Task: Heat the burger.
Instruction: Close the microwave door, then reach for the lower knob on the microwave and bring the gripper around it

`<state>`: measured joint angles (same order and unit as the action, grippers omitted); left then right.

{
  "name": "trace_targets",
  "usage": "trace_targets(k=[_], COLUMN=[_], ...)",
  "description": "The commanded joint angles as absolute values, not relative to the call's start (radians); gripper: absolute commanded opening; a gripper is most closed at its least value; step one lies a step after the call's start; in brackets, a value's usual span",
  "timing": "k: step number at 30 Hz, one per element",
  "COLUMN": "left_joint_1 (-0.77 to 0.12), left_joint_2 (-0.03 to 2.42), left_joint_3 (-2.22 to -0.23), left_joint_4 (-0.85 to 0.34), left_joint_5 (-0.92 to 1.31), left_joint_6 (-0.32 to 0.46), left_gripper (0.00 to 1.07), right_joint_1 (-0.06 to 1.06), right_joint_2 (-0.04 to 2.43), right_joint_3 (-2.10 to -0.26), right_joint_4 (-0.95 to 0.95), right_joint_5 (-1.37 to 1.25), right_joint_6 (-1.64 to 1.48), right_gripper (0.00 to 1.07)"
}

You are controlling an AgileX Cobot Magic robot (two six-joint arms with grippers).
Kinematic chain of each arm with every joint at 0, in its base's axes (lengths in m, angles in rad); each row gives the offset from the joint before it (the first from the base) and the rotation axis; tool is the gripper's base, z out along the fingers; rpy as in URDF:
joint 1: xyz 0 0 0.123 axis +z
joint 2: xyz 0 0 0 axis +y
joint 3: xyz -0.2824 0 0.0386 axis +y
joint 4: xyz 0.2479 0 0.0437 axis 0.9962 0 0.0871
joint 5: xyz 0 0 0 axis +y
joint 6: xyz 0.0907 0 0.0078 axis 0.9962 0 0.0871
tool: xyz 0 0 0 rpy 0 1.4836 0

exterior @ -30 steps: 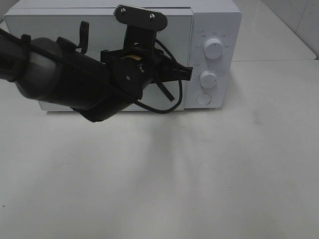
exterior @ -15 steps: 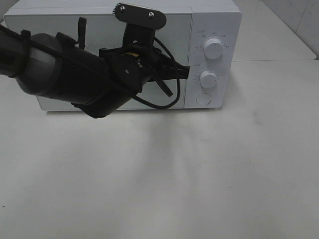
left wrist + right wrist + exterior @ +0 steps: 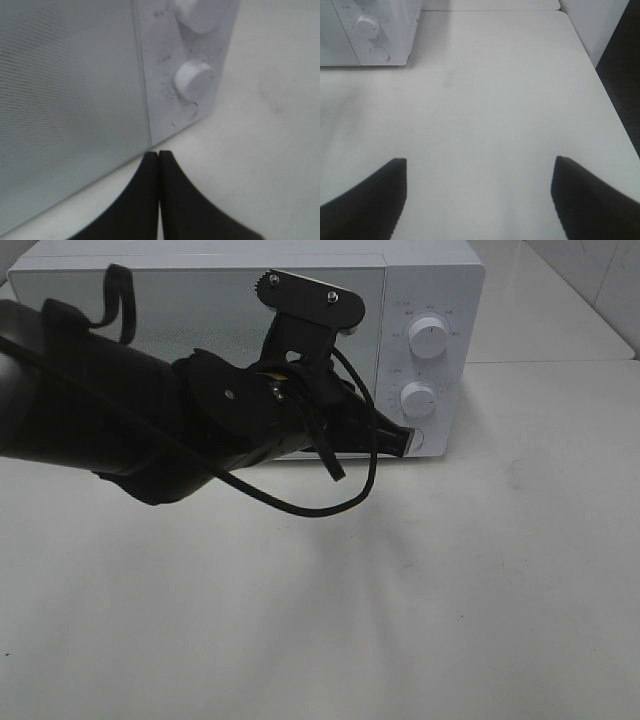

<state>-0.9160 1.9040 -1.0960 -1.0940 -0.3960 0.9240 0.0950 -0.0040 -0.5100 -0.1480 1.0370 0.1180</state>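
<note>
One change: the left gripper (image 3: 403, 439), jaws closed on nothing, has dropped from beside the lower dial (image 3: 418, 398) to the round button (image 3: 415, 441) at the microwave's (image 3: 440, 275) lower right front corner. Probably a button press next. The door is shut. The burger is in no view, possibly inside. The right gripper (image 3: 480, 162) hangs wide open over the table (image 3: 510, 75).

White: microwave (image 3: 432, 278), knobs (image 3: 429, 340). Pale grey with fine dotted mesh: door (image 3: 60, 90). Off-white: worktop (image 3: 450, 590). Black: left gripper (image 3: 405, 440), cable (image 3: 320, 511).
</note>
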Motion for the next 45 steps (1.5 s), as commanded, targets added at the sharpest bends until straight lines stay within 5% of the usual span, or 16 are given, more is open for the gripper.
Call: trace_targets(k=[1,9,11,12,13,14,15,16,17,18,20,28,45], left_joint_1=[-0.894,-0.768,-0.721,-0.721,-0.705,-0.673,-0.673,-0.662,-0.635,-0.635,-0.592,-0.457,-0.06], left_joint_2=[1.865,1.797,1.773,1.773,1.765,1.748,1.748,1.74,1.724,1.724,1.695,1.596,1.293], left_joint_3=[-1.09,-1.089,-1.089,-1.089,-1.089,-1.089,-1.089,-1.089,-1.089,-1.089,-1.089,-1.089,-0.954], left_joint_4=[-1.085,-0.977,-0.868,-0.868,-0.827,-0.707,-0.707,-0.66,-0.56,-0.56,-0.411,-0.227,-0.165], left_joint_5=[-0.265,0.225,0.369,0.369,0.413,0.493,0.493,0.524,0.6,0.6,0.704,0.93,1.019], left_joint_6=[0.955,0.936,0.811,0.811,0.763,0.626,0.626,0.551,0.416,0.416,0.269,0.057,0.052], left_gripper=[0.0,0.0,0.11,0.11,0.18,0.41,0.41,0.52,0.81,0.81,1.01,1.0,1.0], right_joint_1=[0.095,0.095,0.095,0.095,0.095,0.095,0.095,0.095,0.095,0.095,0.095,0.095,0.095], right_joint_2=[-0.031,-0.031,-0.031,-0.031,-0.031,-0.031,-0.031,-0.031,-0.031,-0.031,-0.031,-0.031,-0.031], right_joint_3=[-0.506,-0.506,-0.506,-0.506,-0.506,-0.506,-0.506,-0.506,-0.506,-0.506,-0.506,-0.506,-0.506], right_joint_4=[-0.146,-0.146,-0.146,-0.146,-0.146,-0.146,-0.146,-0.146,-0.146,-0.146,-0.146,-0.146,-0.146], right_joint_5=[1.033,1.033,1.033,1.033,1.033,1.033,1.033,1.033,1.033,1.033,1.033,1.033,1.033], right_joint_6=[0.108,0.108,0.108,0.108,0.108,0.108,0.108,0.108,0.108,0.108,0.108,0.108,0.108], right_gripper=[0.76,0.76,0.76,0.76,0.76,0.76,0.76,0.76,0.76,0.76,0.76,0.76,0.76])
